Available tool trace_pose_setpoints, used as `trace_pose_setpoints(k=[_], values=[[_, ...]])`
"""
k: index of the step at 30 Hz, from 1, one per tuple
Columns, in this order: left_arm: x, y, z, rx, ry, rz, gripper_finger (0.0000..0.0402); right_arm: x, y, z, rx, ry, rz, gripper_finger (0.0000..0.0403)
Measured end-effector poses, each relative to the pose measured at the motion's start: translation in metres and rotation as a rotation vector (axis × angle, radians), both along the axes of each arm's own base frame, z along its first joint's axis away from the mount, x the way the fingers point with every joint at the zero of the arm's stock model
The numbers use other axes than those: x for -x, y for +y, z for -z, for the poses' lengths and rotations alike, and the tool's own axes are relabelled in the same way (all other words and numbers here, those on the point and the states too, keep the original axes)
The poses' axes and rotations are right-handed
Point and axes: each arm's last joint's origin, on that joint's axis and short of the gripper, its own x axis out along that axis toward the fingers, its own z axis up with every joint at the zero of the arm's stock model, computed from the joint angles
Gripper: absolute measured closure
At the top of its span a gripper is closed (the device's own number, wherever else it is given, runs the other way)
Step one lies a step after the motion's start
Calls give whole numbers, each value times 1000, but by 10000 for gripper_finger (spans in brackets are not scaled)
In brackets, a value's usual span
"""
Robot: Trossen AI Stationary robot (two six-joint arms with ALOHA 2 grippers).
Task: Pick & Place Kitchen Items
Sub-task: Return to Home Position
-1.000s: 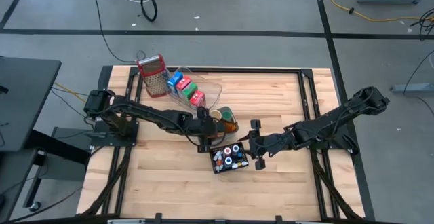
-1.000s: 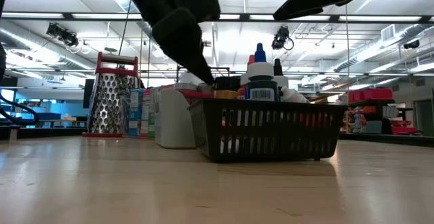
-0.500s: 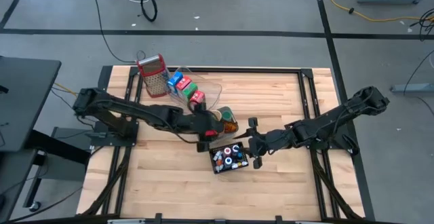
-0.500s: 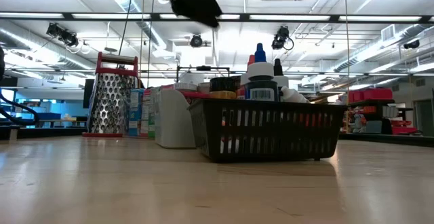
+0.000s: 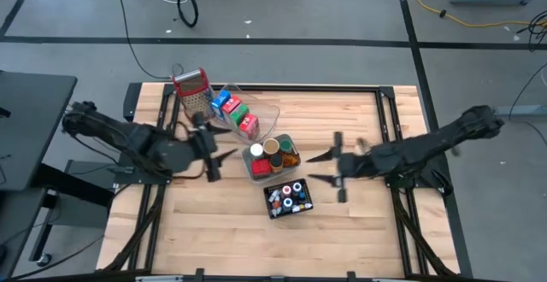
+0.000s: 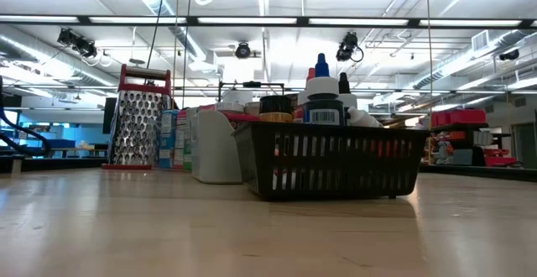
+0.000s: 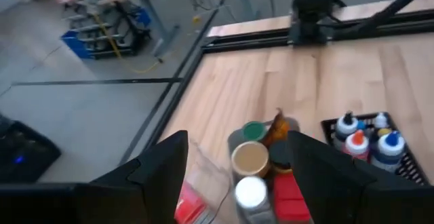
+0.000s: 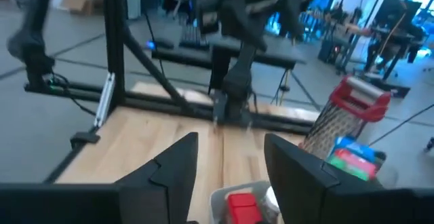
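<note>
Though half-hidden, seemingly bottles [image 6: 321, 107] in black bin [image 6: 336, 161].

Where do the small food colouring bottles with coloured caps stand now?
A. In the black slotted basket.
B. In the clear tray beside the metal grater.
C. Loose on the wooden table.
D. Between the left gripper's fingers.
A: the small bottles with coloured caps stand packed inside the black slotted basket, while the left gripper and right gripper hang open and empty, apart from it.
</note>
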Motion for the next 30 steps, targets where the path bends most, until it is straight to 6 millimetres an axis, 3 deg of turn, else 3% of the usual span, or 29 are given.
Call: trace_pose_setpoints(k=[5, 11, 16, 23, 30], values=[[30, 8, 8, 15, -41, -52, 144, 40, -18, -26, -47, -60, 9, 223], [60, 19, 37, 84, -129, -74, 144, 74, -33, -27, -89, 12, 21, 223], [77, 29, 71, 65, -226, -80, 144, 86, -37, -16, -95, 41, 24, 223], [80, 24, 128, 68, -361, 232, 144, 85, -33, 21, -107, -32, -133, 223], [97, 40, 149, 58, -454, 99, 144, 95, -37, 52, -158, -58, -126, 223]])
